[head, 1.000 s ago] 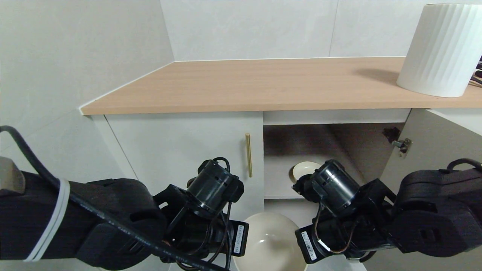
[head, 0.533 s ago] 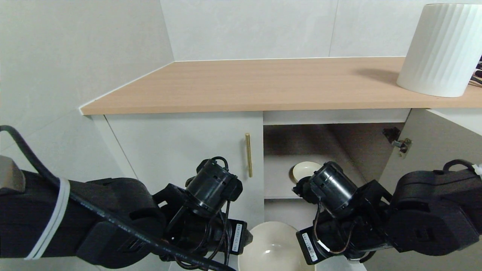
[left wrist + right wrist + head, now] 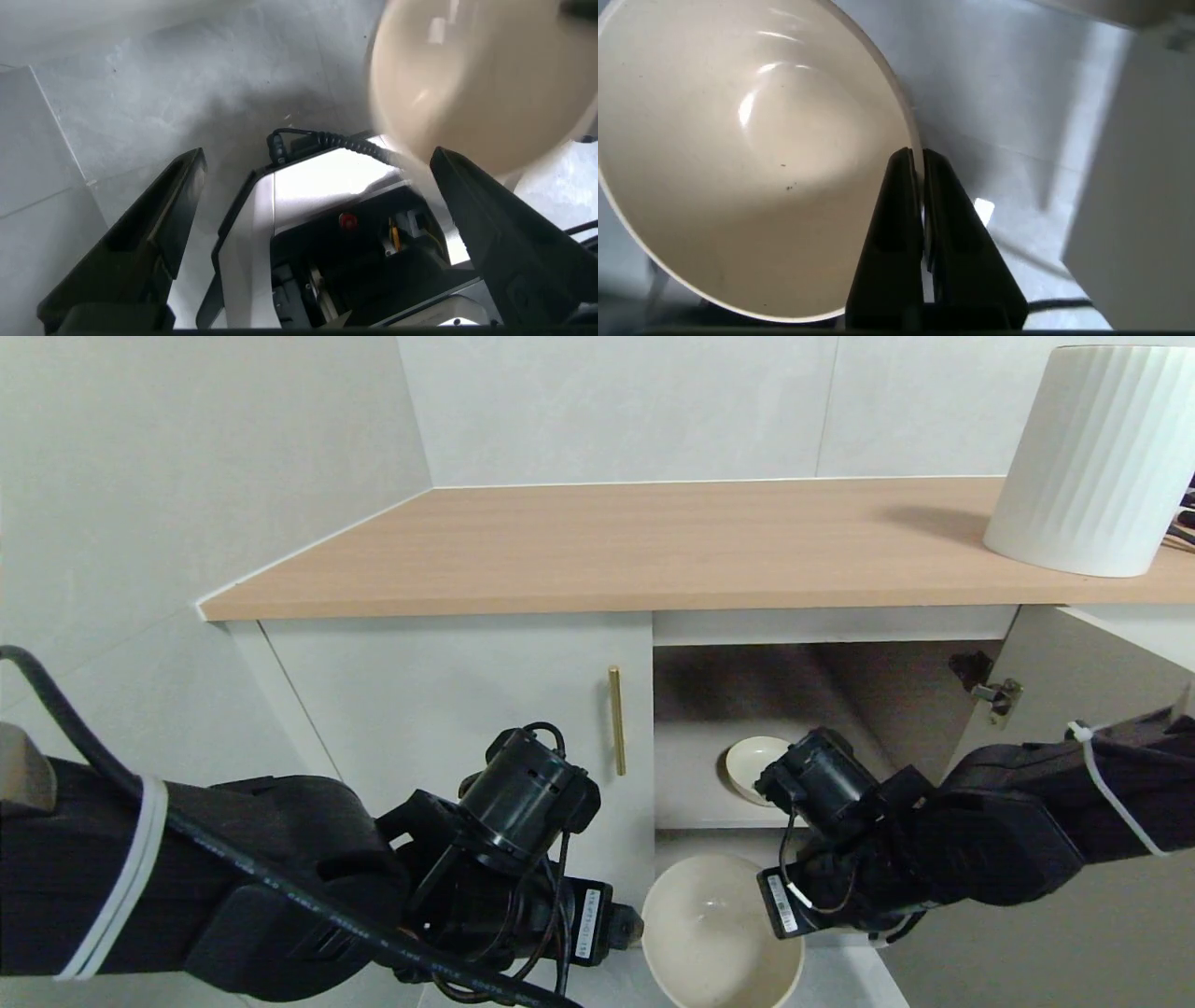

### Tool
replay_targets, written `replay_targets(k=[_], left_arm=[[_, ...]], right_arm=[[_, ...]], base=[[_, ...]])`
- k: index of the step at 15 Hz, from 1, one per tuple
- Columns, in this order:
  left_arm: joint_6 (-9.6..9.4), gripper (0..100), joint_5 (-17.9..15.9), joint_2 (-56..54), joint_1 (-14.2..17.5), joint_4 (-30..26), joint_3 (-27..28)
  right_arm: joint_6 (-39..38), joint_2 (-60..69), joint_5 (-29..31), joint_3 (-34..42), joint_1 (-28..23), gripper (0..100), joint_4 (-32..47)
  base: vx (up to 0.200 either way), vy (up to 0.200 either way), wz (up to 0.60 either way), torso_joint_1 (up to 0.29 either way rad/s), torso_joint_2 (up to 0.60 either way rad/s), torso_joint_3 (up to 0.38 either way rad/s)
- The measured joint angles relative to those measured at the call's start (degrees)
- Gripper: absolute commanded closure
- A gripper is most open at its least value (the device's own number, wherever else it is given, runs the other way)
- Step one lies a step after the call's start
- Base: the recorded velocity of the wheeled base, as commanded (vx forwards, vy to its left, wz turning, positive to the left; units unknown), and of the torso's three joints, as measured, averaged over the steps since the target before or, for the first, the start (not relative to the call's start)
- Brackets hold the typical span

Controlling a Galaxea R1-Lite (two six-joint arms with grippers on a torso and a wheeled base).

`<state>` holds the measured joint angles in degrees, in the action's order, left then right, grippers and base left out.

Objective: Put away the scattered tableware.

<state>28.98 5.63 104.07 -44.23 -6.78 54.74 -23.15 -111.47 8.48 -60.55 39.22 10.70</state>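
A cream bowl (image 3: 719,933) hangs low in front of the open cabinet, its inside facing up. My right gripper (image 3: 921,166) is shut on the bowl's rim (image 3: 906,112), one finger inside and one outside. My left gripper (image 3: 318,205) is open just to the left of the bowl (image 3: 476,84), with nothing between its fingers (image 3: 140,252). A second small cream bowl (image 3: 752,765) rests on the shelf inside the cabinet, partly hidden behind my right wrist.
The cabinet's right door (image 3: 1074,691) stands open; its left door, with a gold handle (image 3: 615,721), is closed. A wooden countertop (image 3: 653,541) runs above, carrying a white ribbed cylinder (image 3: 1092,457) at the right. Pale floor tiles lie below.
My right arm has stretched forward toward the cabinet opening, carrying the bowl to the right and a little farther in. The left arm has barely moved.
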Motion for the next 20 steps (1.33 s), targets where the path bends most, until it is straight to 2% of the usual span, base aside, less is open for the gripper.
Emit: replay_targets(k=[2, 5, 6, 8, 10, 16, 20], left_arm=[[0.02, 0, 0.0, -0.02, 0.0, -0.02, -0.05], [0.02, 0, -0.02, -0.02, 0.0, -0.02, -0.05], [0.02, 0, -0.02, -0.02, 0.05, 0.02, -0.06], [0.02, 0, -0.05, -0.05, 0.0, 0.0, -0.09], [0.02, 0, -0.02, -0.05, 0.0, 0.0, -0.09], [0.0, 0, -0.02, -0.13, 0.0, 0.0, -0.06], [0.02, 0, 0.02, -0.16, 0.0, 0.0, -0.05]], right_arm=[[0.05, -2.91, 0.43, -1.57, -4.22, 100, -1.43], [-0.61, -6.53, 0.66, -2.82, -8.35, 100, -9.16], [-1.83, -7.39, 0.65, -2.82, -9.31, 100, -12.2], [-6.55, -8.9, 1.45, -3.34, -12.3, 100, -23.04], [-9.34, -10.25, 3.69, -4.24, -14.86, 100, -26.58], [-14.68, -14.25, 7.25, -10.09, -18.82, 100, -27.37], [-16.37, -16.62, 7.57, -13.2, -21.16, 100, -27.39]], base=[[0.0, 0.0, 0.0, 0.0, 0.0, 0.0], [0.0, 0.0, 0.0, 0.0, 0.0, 0.0], [0.0, 0.0, 0.0, 0.0, 0.0, 0.0], [0.0, 0.0, 0.0, 0.0, 0.0, 0.0], [0.0, 0.0, 0.0, 0.0, 0.0, 0.0], [0.0, 0.0, 0.0, 0.0, 0.0, 0.0], [0.0, 0.0, 0.0, 0.0, 0.0, 0.0]])
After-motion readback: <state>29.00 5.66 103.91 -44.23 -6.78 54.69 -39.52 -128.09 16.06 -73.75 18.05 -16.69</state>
